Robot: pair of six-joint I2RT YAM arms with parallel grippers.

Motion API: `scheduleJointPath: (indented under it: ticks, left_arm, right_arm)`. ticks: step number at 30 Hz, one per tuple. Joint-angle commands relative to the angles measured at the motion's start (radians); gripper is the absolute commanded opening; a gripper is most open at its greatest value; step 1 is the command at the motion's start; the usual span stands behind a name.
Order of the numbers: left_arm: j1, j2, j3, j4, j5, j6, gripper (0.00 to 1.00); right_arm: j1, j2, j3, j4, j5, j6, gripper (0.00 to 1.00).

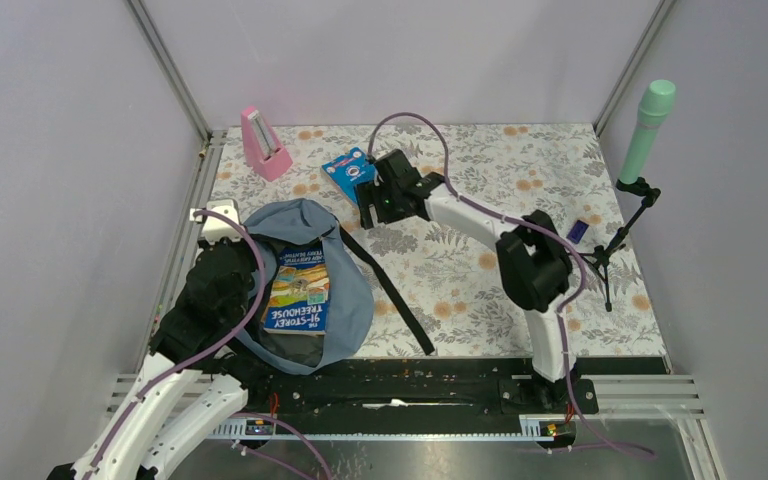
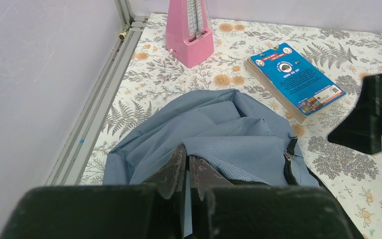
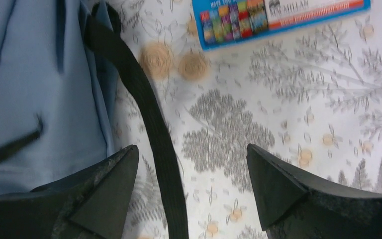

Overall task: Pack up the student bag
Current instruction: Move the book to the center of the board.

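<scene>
The student bag [image 1: 345, 290] is a grey-blue fabric backpack lying open at the table's near left. A book with a blue and yellow cover [image 1: 298, 290] lies in its opening. My left gripper [image 2: 186, 155] is shut on the bag's [image 2: 214, 129] fabric rim, with a sliver of cloth between the fingers. My right gripper [image 1: 368, 212] hovers open just beyond the bag's top right corner. In the right wrist view the bag's black strap [image 3: 146, 104] runs across the table between the open right gripper's [image 3: 192, 167] fingers, touching neither. A second blue book [image 1: 350, 172] lies flat behind it.
A pink metronome [image 1: 265, 145] stands at the back left. A green microphone [image 1: 648, 120] on a black stand [image 1: 615, 245] is at the right edge, with a small dark blue object [image 1: 578, 230] beside it.
</scene>
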Motion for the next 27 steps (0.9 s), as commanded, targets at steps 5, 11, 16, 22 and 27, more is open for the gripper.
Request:
scheduleJointPath:
  ticks: [5,11,16,22,27]
  left_arm:
    - [0.021,-0.003,0.035,0.120,-0.008,-0.026,0.00]
    - [0.031,-0.005,0.037,0.118,0.014,-0.033,0.00]
    - [0.036,-0.014,0.033,0.121,0.014,-0.035,0.00]
    - [0.041,-0.015,0.034,0.122,0.032,-0.043,0.00]
    - [0.050,-0.020,0.034,0.122,0.047,-0.054,0.00]
  right_arm:
    - [0.041,0.247,0.404,-0.297,0.099,-0.202,0.87]
    - [0.053,0.469,0.775,-0.495,0.143,-0.271,0.87]
    - [0.073,0.534,0.834,-0.463,0.213,-0.374,0.89]
    - [0.073,0.583,0.891,-0.446,0.294,-0.437,0.92]
    - [0.080,0.601,0.919,-0.457,0.273,-0.486,0.93]
